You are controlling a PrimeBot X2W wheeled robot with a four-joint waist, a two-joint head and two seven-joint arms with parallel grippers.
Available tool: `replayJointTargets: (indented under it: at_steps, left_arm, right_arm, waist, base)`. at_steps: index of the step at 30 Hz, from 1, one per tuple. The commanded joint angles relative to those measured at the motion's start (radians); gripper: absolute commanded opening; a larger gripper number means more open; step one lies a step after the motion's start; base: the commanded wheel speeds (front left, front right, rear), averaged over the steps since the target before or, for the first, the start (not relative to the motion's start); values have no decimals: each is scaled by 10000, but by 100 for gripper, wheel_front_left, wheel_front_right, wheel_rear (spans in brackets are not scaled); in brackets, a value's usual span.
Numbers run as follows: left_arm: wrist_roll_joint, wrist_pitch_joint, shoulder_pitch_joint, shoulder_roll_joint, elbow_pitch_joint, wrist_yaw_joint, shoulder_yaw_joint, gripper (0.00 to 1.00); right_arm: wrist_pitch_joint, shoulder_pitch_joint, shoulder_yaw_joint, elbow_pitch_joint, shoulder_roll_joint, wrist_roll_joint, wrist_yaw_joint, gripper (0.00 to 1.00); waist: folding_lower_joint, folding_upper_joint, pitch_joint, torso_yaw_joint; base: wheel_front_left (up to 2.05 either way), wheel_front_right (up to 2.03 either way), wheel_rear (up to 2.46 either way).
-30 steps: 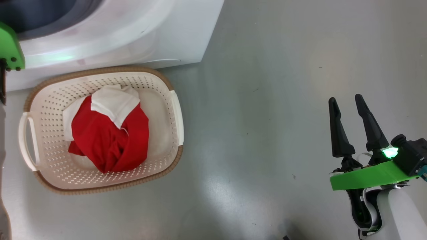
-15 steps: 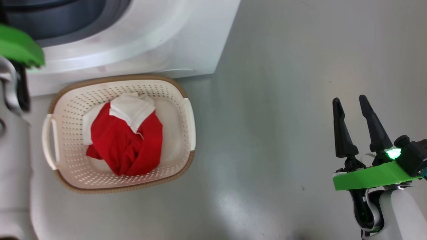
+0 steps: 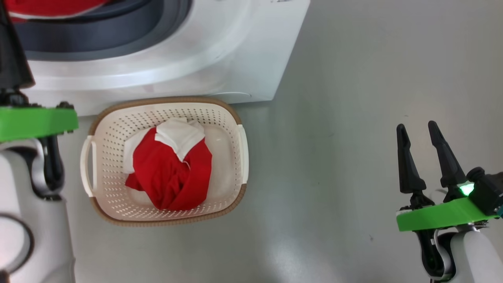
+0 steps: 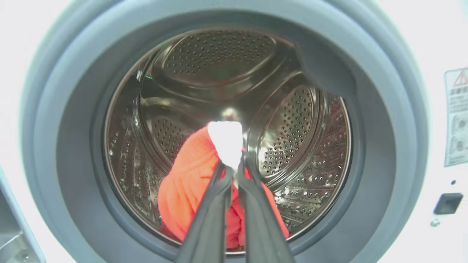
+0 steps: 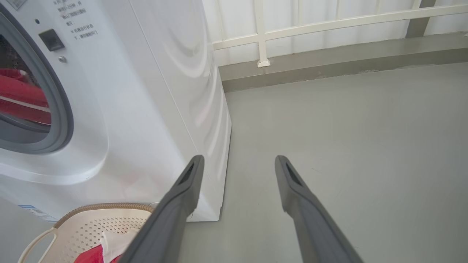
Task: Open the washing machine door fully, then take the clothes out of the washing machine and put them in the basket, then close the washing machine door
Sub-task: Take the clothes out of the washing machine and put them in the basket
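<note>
A red garment [image 4: 190, 186] sits low at the front of the washing machine drum [image 4: 219, 62]. It looks soft, light and likely to drape. The left gripper [image 4: 231, 168] is clamped on its white trim [image 4: 226, 142], a sound hold. A second garment [image 3: 173, 177] lies in the middle of the basket [image 3: 165, 101]. The right gripper [image 3: 416, 125] has its fingers apart above the floor [image 3: 334, 157].

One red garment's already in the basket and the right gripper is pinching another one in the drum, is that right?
No. The left gripper pinches the red garment in the drum, as the left wrist view shows; the right gripper stands open and empty. One red garment does lie in the basket.
</note>
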Motion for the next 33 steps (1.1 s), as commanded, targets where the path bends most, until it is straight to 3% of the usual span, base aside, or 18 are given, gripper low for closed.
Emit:
replayJointTargets:
  at_steps: [1,18,21,24,33]
  left_arm:
    - [150,-48,309,286,-666,-138,361,0]
    - [307,-49,2603,-306,-5107,-374,728,0]
    - [-53,-49,3080,-312,-4799,-185,302,7]
    - [-245,-49,3381,-314,-4178,-73,-106,0]
    - [-332,-49,3465,-316,-846,-131,-966,0]
  right_arm:
    - [-63,306,149,-205,-89,-102,62,100]
    - [-63,562,146,-195,-89,-197,62,100]
    - [-63,580,179,-188,-89,-212,62,100]
    - [-63,546,243,-181,-89,-223,62,100]
    - [-63,365,298,-231,-89,-142,62,100]
  waist:
    - [0,0,-101,95]
    - [0,0,-349,192]
    - [0,0,-350,232]
    - [0,0,-317,232]
    - [0,0,91,138]
  base:
    - [0,0,0]
    - [0,0,0]
    - [0,0,0]
    - [0,0,0]
    - [0,0,0]
